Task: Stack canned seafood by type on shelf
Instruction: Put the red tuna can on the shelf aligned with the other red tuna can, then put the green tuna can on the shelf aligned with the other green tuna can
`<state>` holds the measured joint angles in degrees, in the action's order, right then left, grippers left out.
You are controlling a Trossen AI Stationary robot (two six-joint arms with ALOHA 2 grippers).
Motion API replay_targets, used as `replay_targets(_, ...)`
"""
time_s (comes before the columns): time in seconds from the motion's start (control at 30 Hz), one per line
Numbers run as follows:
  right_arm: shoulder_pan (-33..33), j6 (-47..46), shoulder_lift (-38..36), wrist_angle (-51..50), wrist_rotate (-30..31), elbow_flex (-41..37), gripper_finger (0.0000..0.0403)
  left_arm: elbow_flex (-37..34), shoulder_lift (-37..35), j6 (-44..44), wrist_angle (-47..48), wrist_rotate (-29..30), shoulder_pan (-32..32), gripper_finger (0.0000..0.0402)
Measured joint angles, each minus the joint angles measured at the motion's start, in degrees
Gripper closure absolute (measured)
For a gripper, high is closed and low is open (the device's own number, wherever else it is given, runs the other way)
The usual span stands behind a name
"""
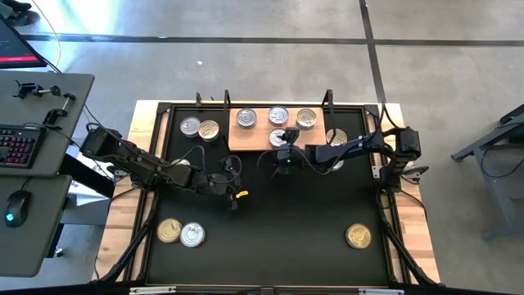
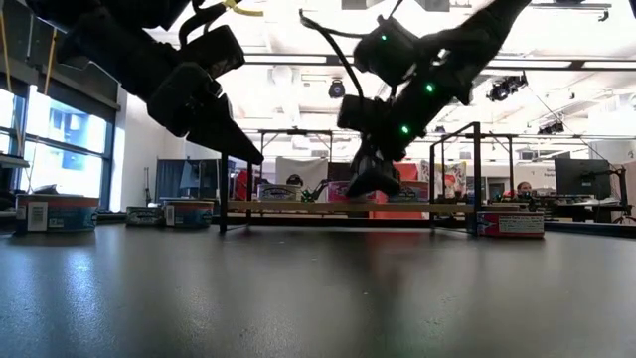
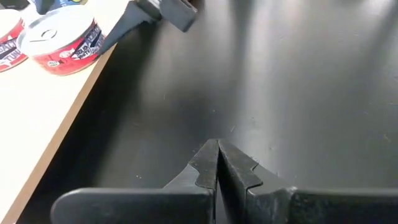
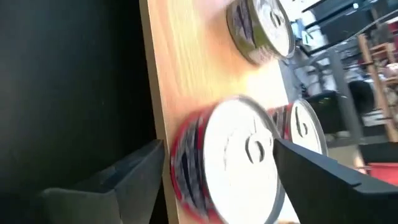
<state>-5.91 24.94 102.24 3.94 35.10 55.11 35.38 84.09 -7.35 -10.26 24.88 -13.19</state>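
The pale wood shelf lies at the mat's far side and carries several silver-lidded tins. My right gripper is open at the shelf's near edge. Its fingers stand on either side of a red-labelled silver-lidded tin, which rests on the board; a gap shows beside one finger. My left gripper is shut and holds nothing; it hovers over the black mat near the middle. The same shelf and a red tin show in its wrist view.
More tins lie on the black mat: two at the far left, two right of the shelf, a gold and a silver one at the near left, and a gold one at the near right. Black posts stand by the shelf.
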Motion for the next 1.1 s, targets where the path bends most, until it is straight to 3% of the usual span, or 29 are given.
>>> replay_targets(0.2,-2.54,-1.98,0.0,-1.7,-1.05,3.01,0.0139,0.0,0.0,0.0,0.0,-0.09,0.0,0.0401)
replay_targets(0.47,-2.87,-2.91,-0.21,-2.49,-1.11,6.1,0.0142,0.0,0.0,0.0,0.11,-0.09,0.0,0.0401)
replay_targets(0.6,0.05,-6.22,-1.77,-2.91,-2.49,7.52,0.0142,0.0,0.0,-0.11,0.5,-0.05,-0.28,0.0401)
replay_targets(0.7,2.58,-10.33,-3.82,-2.53,-7.09,6.91,0.0142,-0.02,0.0,-1.67,1.97,0.9,-0.97,0.0401)
replay_targets(0.9,9.11,-20.69,-5.27,-3.04,-15.29,2.63,0.0142,-0.04,-0.02,-3.54,2.37,8.05,-4.41,0.0401)
replay_targets(1.1,17.7,-32.52,-5.27,-3.31,-15.9,-1.44,0.0142,-0.04,-2.51,-4.39,3.67,14.37,-6.19,0.0401)
